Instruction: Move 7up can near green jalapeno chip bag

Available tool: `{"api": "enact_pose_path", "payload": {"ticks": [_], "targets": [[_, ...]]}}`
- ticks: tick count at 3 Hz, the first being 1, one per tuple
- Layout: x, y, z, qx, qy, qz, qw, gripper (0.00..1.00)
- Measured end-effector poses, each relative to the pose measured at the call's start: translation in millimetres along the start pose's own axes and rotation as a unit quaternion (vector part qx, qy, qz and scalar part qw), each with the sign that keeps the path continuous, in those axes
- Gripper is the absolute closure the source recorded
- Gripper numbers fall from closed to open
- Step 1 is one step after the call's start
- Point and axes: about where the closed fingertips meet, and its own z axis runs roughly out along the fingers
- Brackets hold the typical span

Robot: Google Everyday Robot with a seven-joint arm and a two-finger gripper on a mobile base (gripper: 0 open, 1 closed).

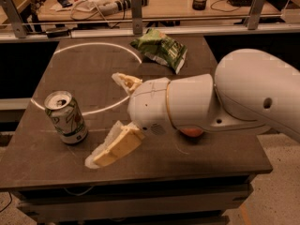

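The 7up can (pixel 66 117) stands upright at the left front of the dark table (pixel 42 158), white and green with a silver open top. The green jalapeno chip bag (pixel 161 48) lies crumpled at the far middle of the table. My gripper (pixel 107 118) reaches in from the right, just right of the can. Its two cream fingers are spread apart, one finger (pixel 124 82) farther back and one finger (pixel 115 146) nearer the front, with nothing between them. The can is apart from both fingers.
A red-orange round object (pixel 191 131) peeks out under my white arm (pixel 220 97). A white arc (pixel 101 48) is marked on the table top. A rail with posts and a cluttered desk (pixel 140 3) stand behind the table.
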Motion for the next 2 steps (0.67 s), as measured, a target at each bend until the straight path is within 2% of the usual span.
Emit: {"api": "enact_pose_path", "payload": {"ticks": [1, 2], "targets": [[-8.2, 0.9, 28.3, -0.015, -0.006, -0.011, 0.9998, 0.0], [-6.0, -5.6, 54.1, -0.02, -0.008, -0.015, 0.9996, 0.0]]}}
